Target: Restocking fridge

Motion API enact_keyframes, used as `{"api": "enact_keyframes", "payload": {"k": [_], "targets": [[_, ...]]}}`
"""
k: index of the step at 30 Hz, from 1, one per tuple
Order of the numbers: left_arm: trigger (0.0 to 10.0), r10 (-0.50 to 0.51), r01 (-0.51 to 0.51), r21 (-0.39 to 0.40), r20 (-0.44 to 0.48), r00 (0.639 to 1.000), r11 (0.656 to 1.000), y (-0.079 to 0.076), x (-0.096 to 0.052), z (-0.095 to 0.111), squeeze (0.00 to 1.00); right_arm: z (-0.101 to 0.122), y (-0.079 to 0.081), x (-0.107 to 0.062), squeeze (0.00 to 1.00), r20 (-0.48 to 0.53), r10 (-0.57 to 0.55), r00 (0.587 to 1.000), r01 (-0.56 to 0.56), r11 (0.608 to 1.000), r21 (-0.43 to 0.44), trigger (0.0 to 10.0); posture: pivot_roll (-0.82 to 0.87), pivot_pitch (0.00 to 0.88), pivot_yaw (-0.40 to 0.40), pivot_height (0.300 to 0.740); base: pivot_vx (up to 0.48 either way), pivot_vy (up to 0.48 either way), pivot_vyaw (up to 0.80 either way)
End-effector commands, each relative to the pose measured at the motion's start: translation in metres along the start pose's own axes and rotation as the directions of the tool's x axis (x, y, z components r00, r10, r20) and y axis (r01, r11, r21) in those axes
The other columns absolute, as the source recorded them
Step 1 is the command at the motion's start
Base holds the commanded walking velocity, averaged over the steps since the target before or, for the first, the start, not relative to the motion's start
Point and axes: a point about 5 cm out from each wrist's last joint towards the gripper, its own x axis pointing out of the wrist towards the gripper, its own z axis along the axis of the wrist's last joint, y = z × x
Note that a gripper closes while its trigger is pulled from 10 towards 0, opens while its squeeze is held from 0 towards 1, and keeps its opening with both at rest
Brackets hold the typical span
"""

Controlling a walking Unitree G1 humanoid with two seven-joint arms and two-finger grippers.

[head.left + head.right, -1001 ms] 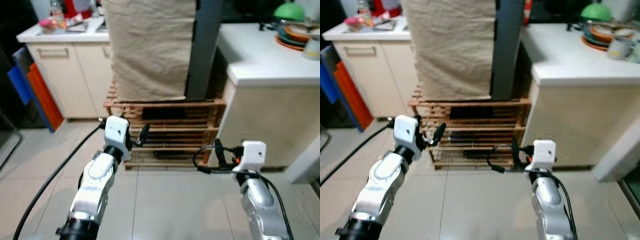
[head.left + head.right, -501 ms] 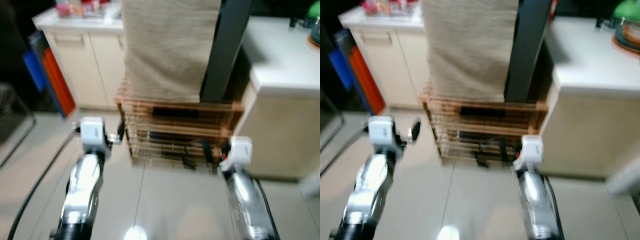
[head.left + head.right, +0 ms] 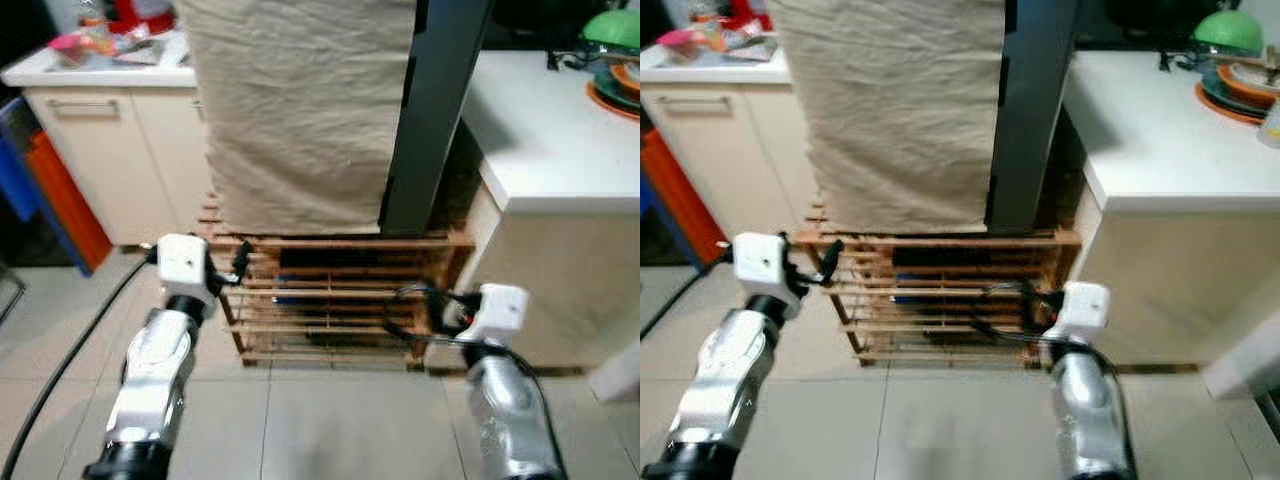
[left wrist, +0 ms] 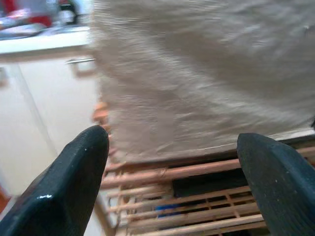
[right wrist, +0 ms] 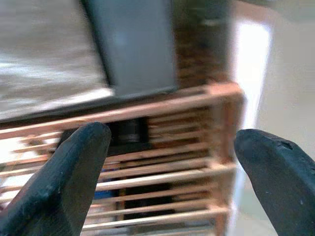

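A low wooden slatted rack (image 3: 340,300) stands on the tiled floor straight ahead, with dark items and something blue on its shelves. Above it hangs a beige cloth (image 3: 300,110) beside a dark grey upright panel (image 3: 435,110). My left gripper (image 3: 240,265) is raised at the rack's left end, open and holding nothing; in the left wrist view its fingers (image 4: 83,167) frame the cloth's lower edge. My right gripper (image 3: 440,308) is held up before the rack's right end, open and holding nothing, its fingers (image 5: 78,167) spread wide in front of the slats.
A white counter (image 3: 560,150) with a green bowl and stacked dishes (image 3: 615,30) juts out on the right. A cream cabinet (image 3: 100,150) stands on the left, with blue and orange boards (image 3: 50,190) leaning beside it. A black cable (image 3: 60,370) runs from my left gripper through the air beside the arm.
The whole picture swayed and blurred as the camera moved, and the rack now looks a little nearer. Both arms stay raised with their grippers open.
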Motion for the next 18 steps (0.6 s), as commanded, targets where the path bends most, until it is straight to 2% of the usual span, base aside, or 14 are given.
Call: {"api": "enact_keyframes", "payload": {"k": [1,11,18], "targets": [[10.0,-0.041,0.041,-0.001,0.005,0.999,0.999,-0.010,0.003,0.003,0.00,0.001,-0.014,-0.001,0.00,0.005,-0.042,0.999,0.042,0.999,-0.016,10.0,-0.07,0.000,0.033,0.740,0.000,0.480,-0.80],[10.0,-0.026,0.027,-0.033,0.033,0.999,0.999,-0.008,0.007,0.006,0.00,0.002,-0.019,0.000,0.00,0.014,-0.036,0.999,0.036,0.999,-0.040,10.0,-0.08,0.000,0.024,0.740,0.000,0.480,-0.80],[10.0,-0.063,0.064,-0.021,0.047,0.997,0.998,-0.012,-0.004,0.005,0.00,-0.002,-0.021,-0.001,0.00,0.005,-0.031,0.999,0.032,0.998,-0.048,10.0,-0.07,0.000,0.021,0.740,0.000,0.450,-0.80]]}}
